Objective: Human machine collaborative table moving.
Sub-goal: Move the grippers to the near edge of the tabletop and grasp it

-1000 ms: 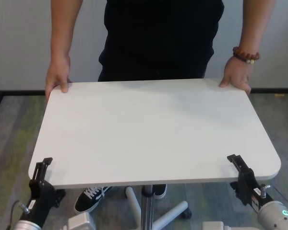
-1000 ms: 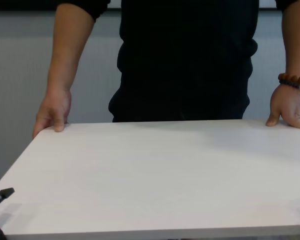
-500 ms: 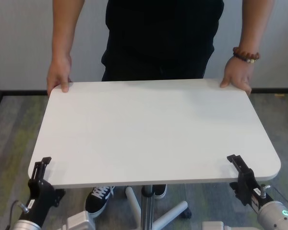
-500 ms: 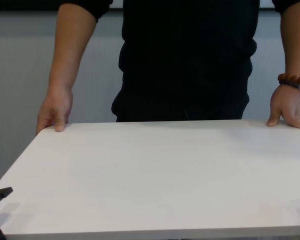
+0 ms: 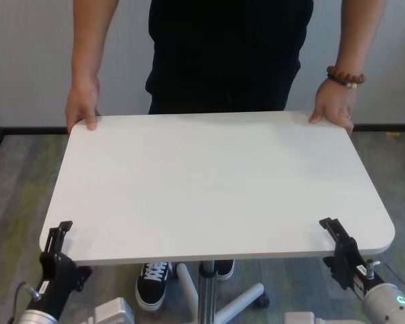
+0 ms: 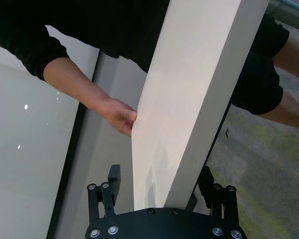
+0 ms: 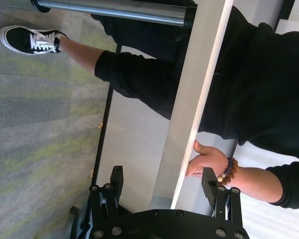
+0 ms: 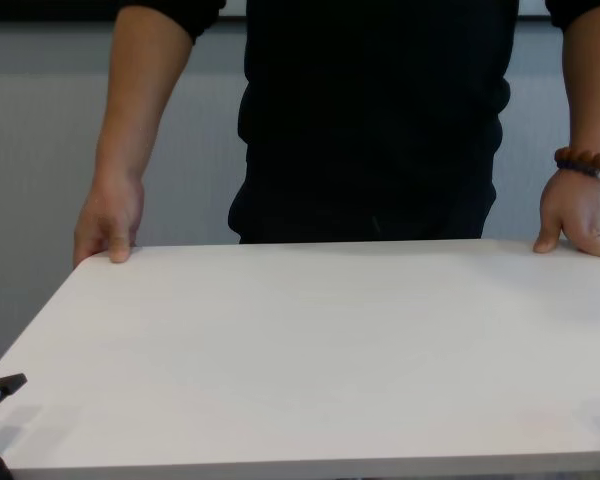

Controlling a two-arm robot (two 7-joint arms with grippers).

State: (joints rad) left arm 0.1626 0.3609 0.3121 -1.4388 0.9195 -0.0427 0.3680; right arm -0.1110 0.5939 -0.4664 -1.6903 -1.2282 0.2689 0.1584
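The white table (image 5: 209, 182) stands on a grey pole (image 5: 206, 290). The human (image 5: 229, 54), in black, stands at the far side and holds both far corners, one hand (image 5: 81, 108) at the left and one hand (image 5: 334, 104) with a bead bracelet (image 5: 343, 77) at the right. My left gripper (image 5: 54, 253) straddles the near-left edge, and my right gripper (image 5: 341, 253) straddles the near-right edge. In the left wrist view the tabletop (image 6: 189, 89) sits between the spread fingers of the left gripper (image 6: 160, 181). In the right wrist view the right gripper (image 7: 163, 181) shows gaps either side of the table edge (image 7: 199, 74).
Under the table are the white legs of its base (image 5: 239, 300) and the person's black-and-white shoe (image 5: 155, 280). The floor is grey-green carpet (image 5: 13, 202), and a pale wall (image 5: 27, 61) stands behind the person.
The person's shoe under the table has stepped to the right. The table's far-left corner and the hand on it have shifted slightly right. Both grippers stay at the near edge.
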